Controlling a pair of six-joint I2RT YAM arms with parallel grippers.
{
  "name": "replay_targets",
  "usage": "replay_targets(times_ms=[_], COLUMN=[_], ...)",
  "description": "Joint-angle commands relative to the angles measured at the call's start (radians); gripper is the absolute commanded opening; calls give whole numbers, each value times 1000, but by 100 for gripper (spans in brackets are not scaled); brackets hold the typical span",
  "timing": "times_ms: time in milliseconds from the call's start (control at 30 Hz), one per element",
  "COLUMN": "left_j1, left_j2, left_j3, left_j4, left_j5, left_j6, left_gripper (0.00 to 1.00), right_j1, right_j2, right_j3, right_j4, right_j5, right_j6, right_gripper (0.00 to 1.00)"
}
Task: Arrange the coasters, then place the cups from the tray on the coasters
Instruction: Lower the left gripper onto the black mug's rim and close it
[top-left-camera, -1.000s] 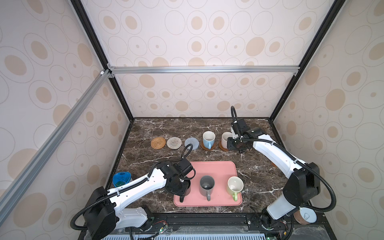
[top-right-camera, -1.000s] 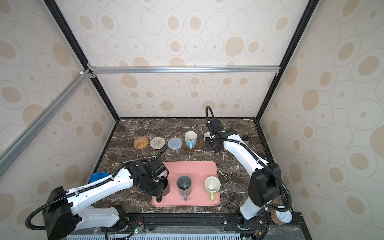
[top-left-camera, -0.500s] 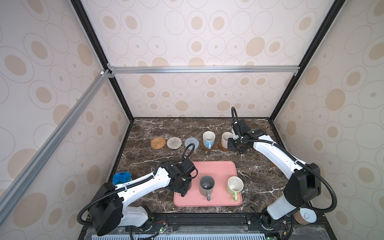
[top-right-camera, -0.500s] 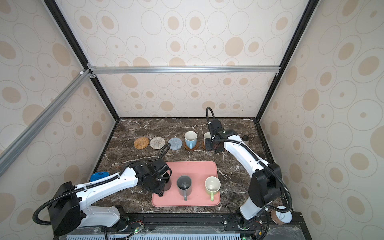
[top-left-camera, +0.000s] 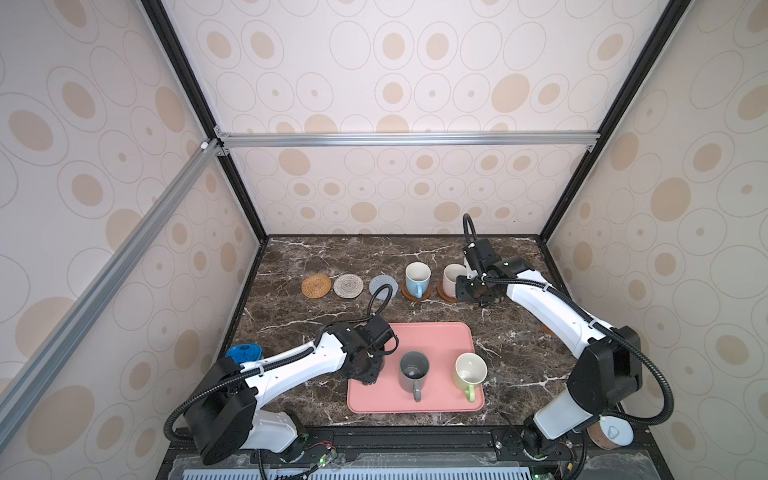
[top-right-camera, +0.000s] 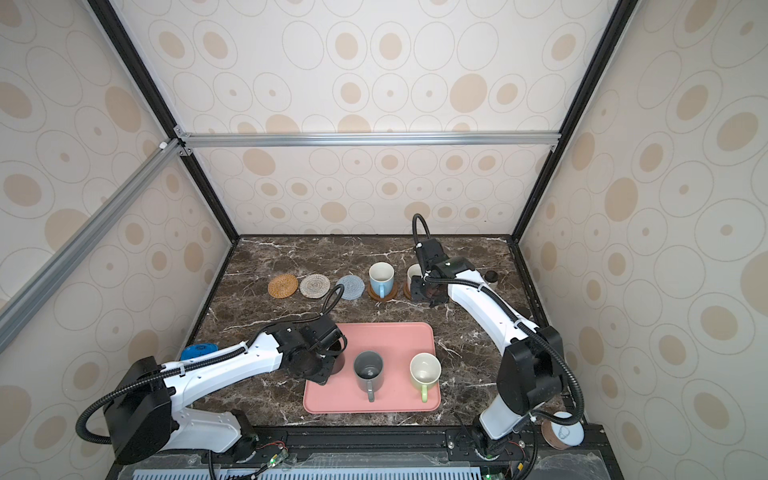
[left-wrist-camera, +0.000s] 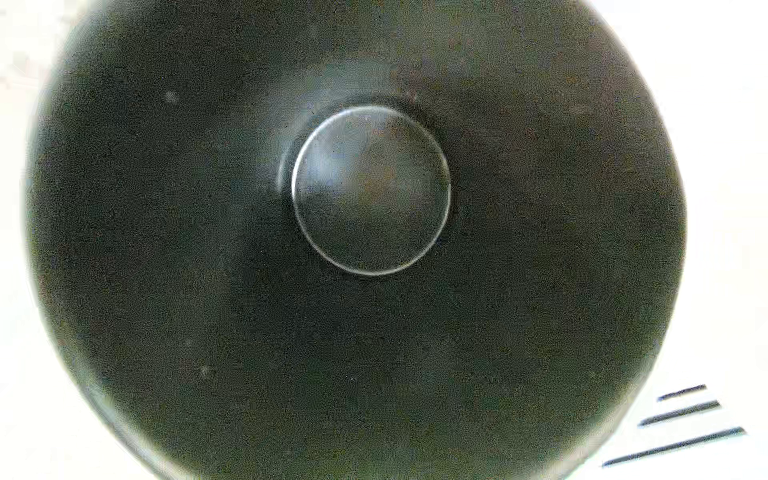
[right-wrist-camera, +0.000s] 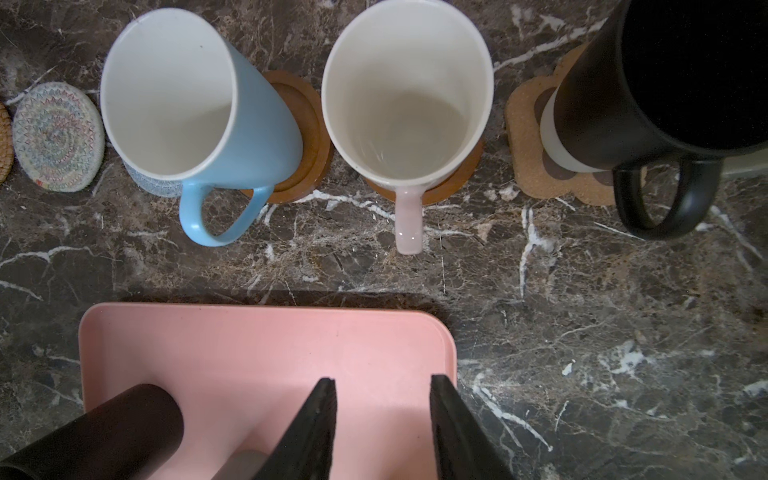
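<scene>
1. The left arm (top-left-camera: 291, 365) is the only arm that has moved in the last second. Its wrist has risen and is over the black mug (left-wrist-camera: 370, 191) at the tray's 9 o'clock end, and the wrist camera now looks straight down into that mug. The jaws are hidden in every view, so I cannot tell whether they have clenched on the rim
2. The right arm (top-left-camera: 548, 307) has not shifted. It hangs at the 3 o'clock end of the mug row, with its jaws released and nothing between them
3. The pink tray (top-left-camera: 436, 336) sits at 6 o'clock on the surface (top-left-camera: 332, 257), unmoved. It holds a grey mug (top-left-camera: 413, 368) in the middle and a green mug (top-left-camera: 470, 370) towards 3 o'clock
4. Three mugs are already placed along the 12 o'clock side. A blue mug (top-left-camera: 417, 277) and a pink mug (top-left-camera: 453, 277) each stand on a wooden disc. In the right wrist view a second black mug (right-wrist-camera: 623, 83) stands on the paw-shaped coaster (right-wrist-camera: 528, 137)
5. Three coasters lie bare to the 9 o'clock side of the blue mug: tan (top-left-camera: 316, 286), cream (top-left-camera: 348, 285) and grey-blue (top-left-camera: 383, 284). The task looks about half done, and the left arm is already at the fourth mug, which probably goes to the grey-blue coaster, the nearest one
</scene>
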Motion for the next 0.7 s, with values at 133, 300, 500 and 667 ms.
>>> replay_targets(times_ms=[133,300,500,667], left_j1=[16,20,22,21], left_j2=[-18,-21,-31,-39], left_j3=[-36,-44,-65,-73], left_j4=[81,107,132,150], left_j5=[-57,-88,-107,-128], left_j6=[-23,-28,-30,-27], left_gripper=[34,32,29,25], right_j1=[-6,-6,-6,-7], right_j2=[-28,-33,-32,-34], right_j3=[-4,-8,-11,-16], right_j4=[-29,-29,-29,-28], right_j5=[17,22,12,13], right_j6=[15,20,26,24], right_gripper=[41,41,41,41])
